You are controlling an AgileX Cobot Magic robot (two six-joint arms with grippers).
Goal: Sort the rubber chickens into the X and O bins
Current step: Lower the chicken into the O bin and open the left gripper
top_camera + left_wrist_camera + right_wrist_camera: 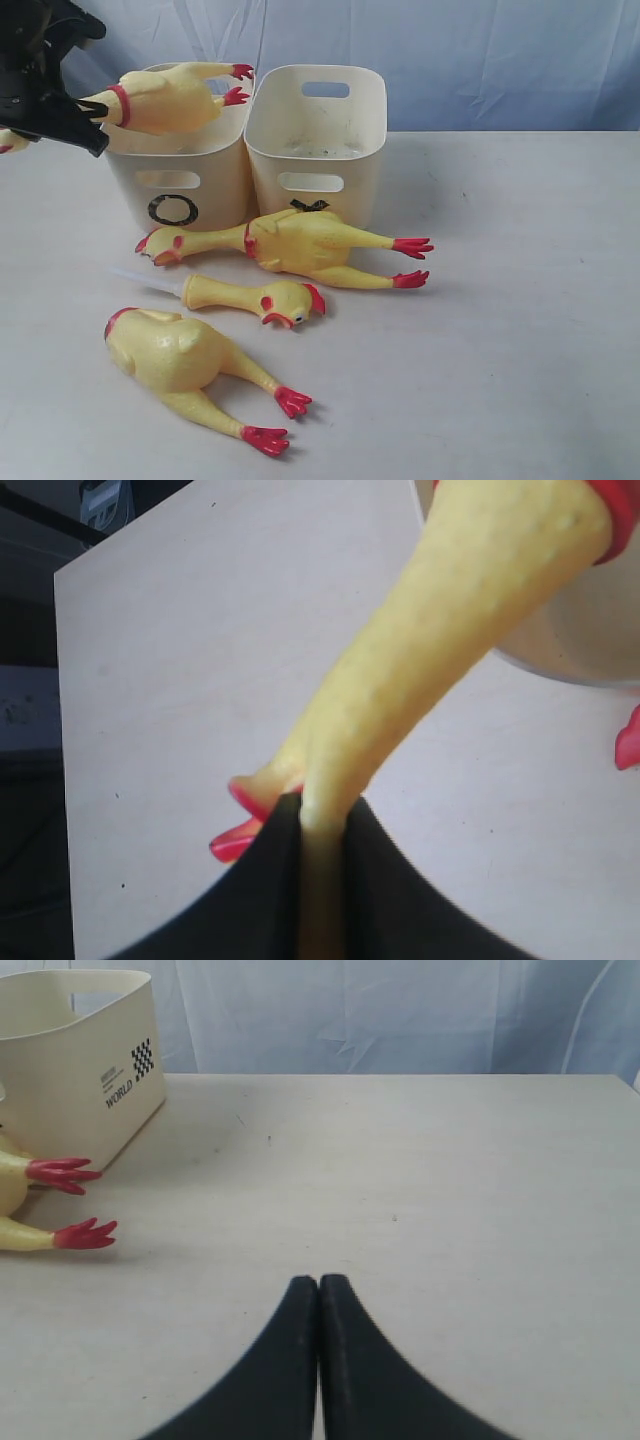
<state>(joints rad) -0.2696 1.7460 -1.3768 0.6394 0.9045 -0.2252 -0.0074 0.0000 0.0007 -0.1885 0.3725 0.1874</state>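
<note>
Exterior: left gripper (92,118) pinches the held chicken (170,97) by the neck. The body hangs roughly level over the O bin (215,185), and the red feet reach toward the X bin (355,195). Looks like the release step. To do it well: centre the body over the O opening, tip the feet down, lower until they sit below the rim, then open. Released from here, the feet could catch the rim next to the X bin. Three more things lie on the table (520,300): large chicken (300,245) just in front of the X bin, hiding most of its mark; detached chicken (250,297) head and neck; front chicken (170,350).

Left wrist: fingers (260,900) clamp the thin neck close to the head, beak (245,820) poking out beside them. The long body hangs free toward the O bin (575,630), so move slowly; it may swing.

Right wrist: right gripper (319,1285) is pressed together and empty over the table (450,1210), well apart from the X bin (60,1070). Keep it parked.
</note>
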